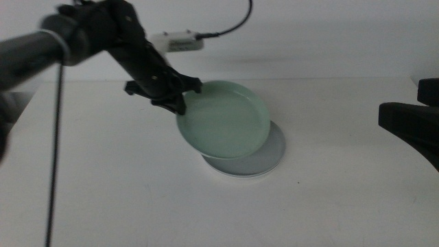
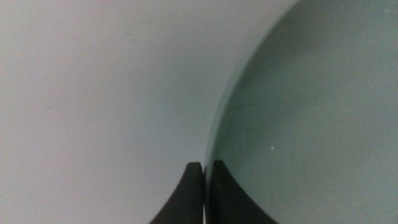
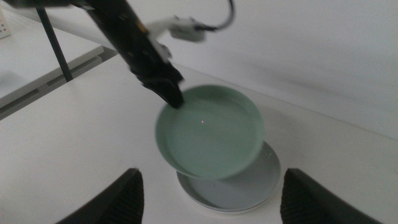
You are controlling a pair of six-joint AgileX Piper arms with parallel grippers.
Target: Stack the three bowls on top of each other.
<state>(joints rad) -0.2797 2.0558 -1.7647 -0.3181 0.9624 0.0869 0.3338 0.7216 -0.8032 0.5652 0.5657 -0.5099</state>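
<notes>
The left gripper [image 1: 180,103] is clamped on the rim of the pale mint green bowl [image 1: 223,118], gripping it at about its ten o'clock edge in the middle view; the left wrist view shows the two dark jaws pinched together with the thin rim [image 2: 214,134] between them. The bowl is held tilted — its gripped side raised, its far side lower — above the grey bowl [image 1: 269,156], which lies flat on the white table [image 1: 103,192] and peeks out toward five o'clock. Beneath the grey one a thin white edge [image 1: 233,175] shows — likely the white bowl. The right gripper [image 3: 208,199] waits at three o'clock, well apart, its jaws spread wide.
</notes>
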